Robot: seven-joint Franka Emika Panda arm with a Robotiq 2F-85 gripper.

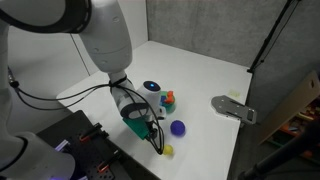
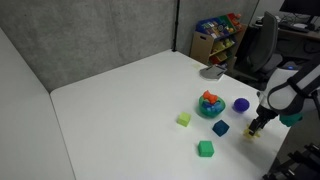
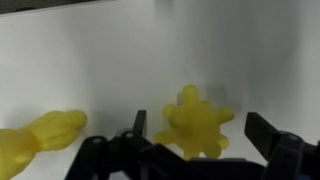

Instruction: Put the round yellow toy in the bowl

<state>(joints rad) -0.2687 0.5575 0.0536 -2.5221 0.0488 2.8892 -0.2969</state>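
The round yellow toy (image 3: 192,118) is spiky and star-like and lies on the white table. My gripper (image 3: 198,130) is open, with one finger on each side of the toy and a gap at both sides. A smoother oblong yellow lump (image 3: 40,138) lies to the toy's left. In both exterior views the gripper (image 1: 158,143) (image 2: 256,129) points down at the table's near edge, with a bit of yellow (image 1: 168,150) beside the fingertips. The teal bowl (image 2: 210,111) (image 1: 165,104) holds an orange-red toy (image 2: 209,98). The bowl stands apart from the gripper.
A purple ball (image 2: 241,104) (image 1: 177,127) lies between the bowl and the gripper. A blue cube (image 2: 220,128), a green cube (image 2: 205,148) and a yellow-green piece (image 2: 184,119) lie near the bowl. A grey flat object (image 1: 233,107) sits at the table's far side.
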